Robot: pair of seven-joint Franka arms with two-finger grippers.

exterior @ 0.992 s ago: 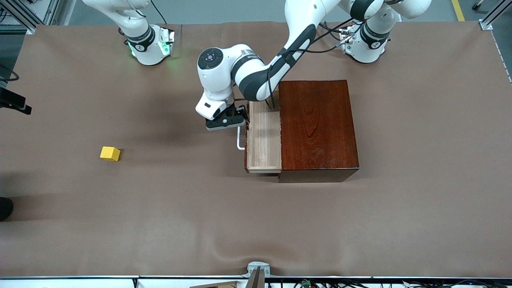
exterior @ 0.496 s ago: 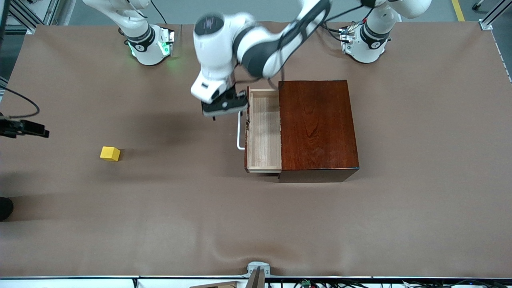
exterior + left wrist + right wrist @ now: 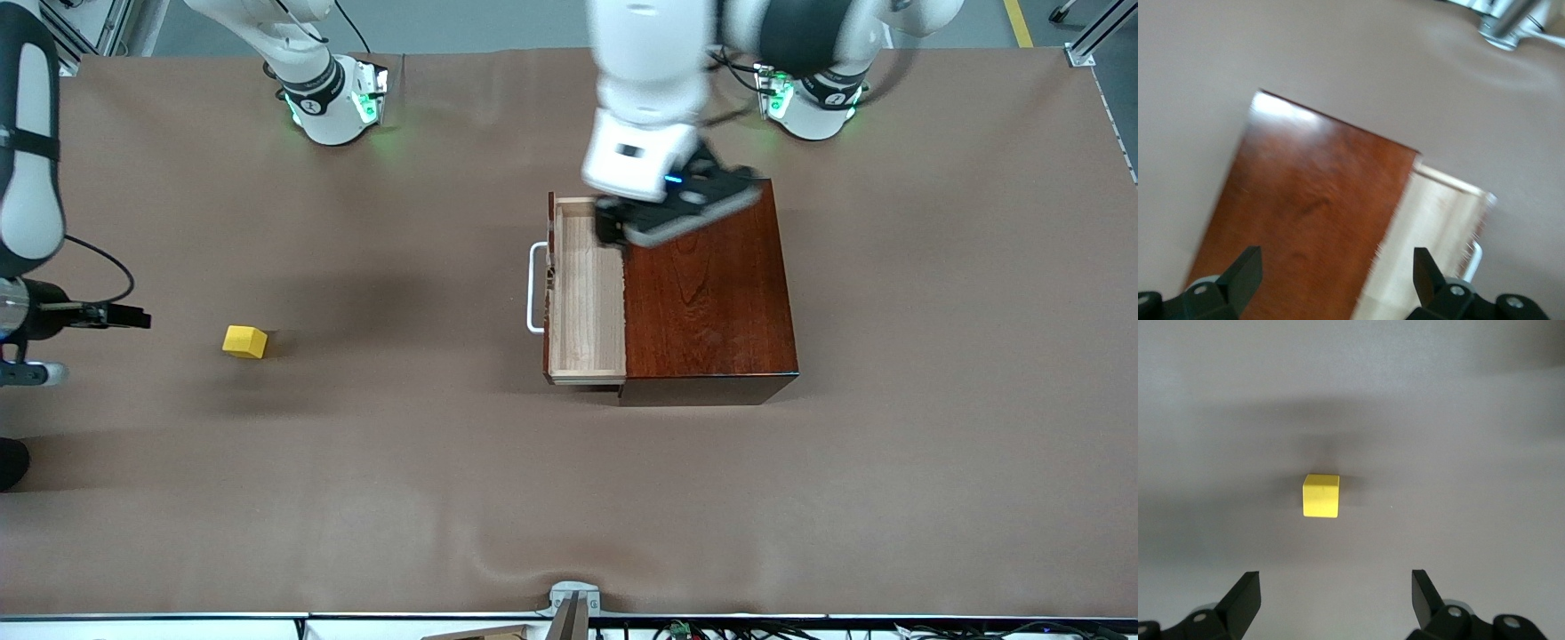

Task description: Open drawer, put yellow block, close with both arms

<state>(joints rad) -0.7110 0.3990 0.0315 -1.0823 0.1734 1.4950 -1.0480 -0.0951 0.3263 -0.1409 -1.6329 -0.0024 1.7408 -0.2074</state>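
The drawer (image 3: 587, 302) stands pulled out of the mahogany box (image 3: 711, 293), its pale tray empty and its white handle (image 3: 533, 289) free. My left gripper (image 3: 676, 218) is open and empty, up in the air over the edge where the box top meets the tray. The left wrist view shows the box top (image 3: 1305, 213), the tray (image 3: 1431, 227) and my left gripper (image 3: 1336, 280). The yellow block (image 3: 244, 341) lies on the table toward the right arm's end. My right gripper (image 3: 124, 316) is open and empty beside it, apart. In the right wrist view the block (image 3: 1321, 496) lies ahead of my right gripper (image 3: 1335, 600).
A brown cloth (image 3: 427, 462) covers the table. The arm bases (image 3: 333, 98) (image 3: 809, 98) stand along the edge farthest from the front camera. A metal fitting (image 3: 573, 600) sits at the nearest edge. A dark object (image 3: 9, 462) shows at the right arm's end.
My left gripper has left the handle, risen and swung over the box top. My right arm has reached in from the table's end toward the yellow block. The drawer stays open.
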